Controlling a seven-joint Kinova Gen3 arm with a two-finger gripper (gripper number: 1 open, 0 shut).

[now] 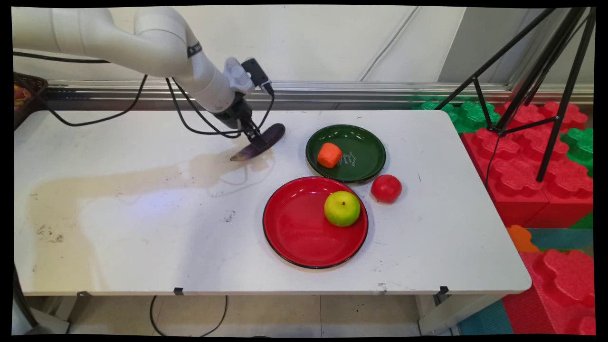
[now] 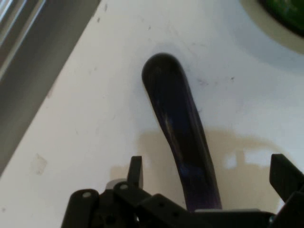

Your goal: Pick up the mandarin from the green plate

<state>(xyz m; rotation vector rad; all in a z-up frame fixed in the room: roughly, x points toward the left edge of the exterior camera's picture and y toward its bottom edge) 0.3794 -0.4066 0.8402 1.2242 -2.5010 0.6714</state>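
Across the white table I saw a red plate holding a green apple, a green plate holding an orange piece, and a tomato just beside both. Toward the far edge, my gripper stood spread wide astride the purple eggplant, fingers apart from it.

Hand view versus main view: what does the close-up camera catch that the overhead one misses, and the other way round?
Only the hand view shows the fingers standing apart on either side of the eggplant. Only the main view shows the red plate with a green apple, the tomato and the orange piece. Both show the eggplant, gripper, white table and green plate.
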